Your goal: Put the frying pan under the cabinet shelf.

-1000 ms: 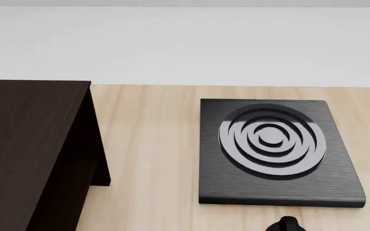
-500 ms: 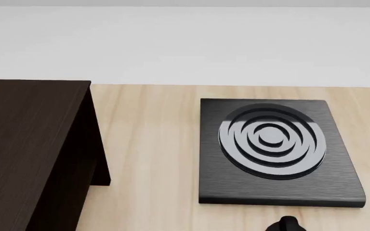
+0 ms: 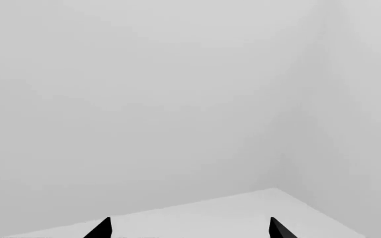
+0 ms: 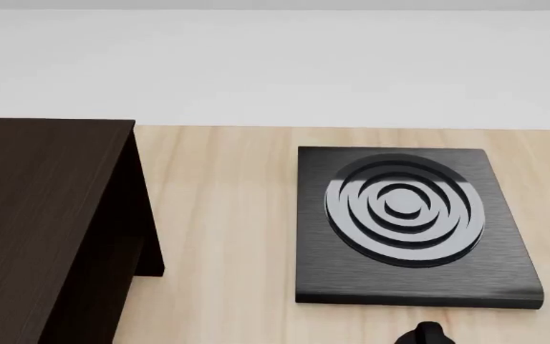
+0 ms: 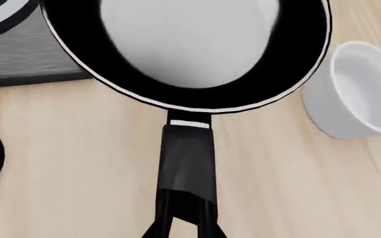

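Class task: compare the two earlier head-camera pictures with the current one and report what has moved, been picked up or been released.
Nothing visibly changed. In the head view the cabinet shelf, the stove plate and the small dark shape at the lower edge sit exactly where they were.

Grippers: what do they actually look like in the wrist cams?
Little shows. Left gripper: two matte black pointed fingertips, set wide apart. Right gripper: thin black fingers converging at the frame edge. No cables, markings or arm links visible.
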Controlling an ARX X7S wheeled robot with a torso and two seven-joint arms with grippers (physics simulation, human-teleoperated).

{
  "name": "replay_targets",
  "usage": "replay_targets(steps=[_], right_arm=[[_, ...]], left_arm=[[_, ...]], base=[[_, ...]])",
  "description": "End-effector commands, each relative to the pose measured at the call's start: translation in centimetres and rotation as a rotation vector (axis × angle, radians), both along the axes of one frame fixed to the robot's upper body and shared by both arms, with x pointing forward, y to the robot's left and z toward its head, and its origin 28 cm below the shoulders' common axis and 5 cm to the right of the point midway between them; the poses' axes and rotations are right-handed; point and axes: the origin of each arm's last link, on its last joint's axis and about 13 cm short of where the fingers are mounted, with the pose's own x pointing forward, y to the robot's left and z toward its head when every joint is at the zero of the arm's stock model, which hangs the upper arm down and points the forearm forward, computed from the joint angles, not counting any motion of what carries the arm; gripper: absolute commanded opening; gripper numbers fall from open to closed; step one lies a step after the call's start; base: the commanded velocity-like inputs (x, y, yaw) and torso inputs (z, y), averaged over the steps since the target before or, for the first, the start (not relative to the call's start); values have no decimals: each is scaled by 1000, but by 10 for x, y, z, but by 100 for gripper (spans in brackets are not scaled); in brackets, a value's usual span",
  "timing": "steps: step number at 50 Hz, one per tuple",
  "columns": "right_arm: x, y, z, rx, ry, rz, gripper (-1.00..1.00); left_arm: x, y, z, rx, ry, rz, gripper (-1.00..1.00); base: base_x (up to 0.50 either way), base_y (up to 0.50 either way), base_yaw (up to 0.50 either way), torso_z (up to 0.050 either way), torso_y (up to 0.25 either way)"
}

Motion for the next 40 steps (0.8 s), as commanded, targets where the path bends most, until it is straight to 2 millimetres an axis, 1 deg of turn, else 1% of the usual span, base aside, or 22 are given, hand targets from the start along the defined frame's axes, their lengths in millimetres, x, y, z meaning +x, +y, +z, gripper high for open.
replay_targets(steps=[1,5,14,19,33,37,40], right_arm=[[10,6,51,-114,-102,35,-100],[12,9,63,-159,-94,42,-100],[17,16,88,-180,-125,85,-100],[20,21,101,-195,-139,112,-100],[33,34,121,-218,-149,186,-100],[37,36,134,-228,-167,198,-100],[40,38,139,-234,-174,207,-100]], left_arm=[[-2,1,1,-7,-4,-1,100],[-4,1,0,-6,-18,-18,100],[-6,2,1,2,-15,26,100],[-6,2,1,11,-15,20,100],[-5,3,0,13,-14,21,100],[-5,3,0,12,-16,21,100],[-5,3,-1,12,-15,20,100]], base=[[0,0,0,0,11],[0,0,0,0,0],[0,0,0,2,1],[0,0,0,0,2],[0,0,0,0,1],[0,0,0,0,3],[0,0,0,0,0]])
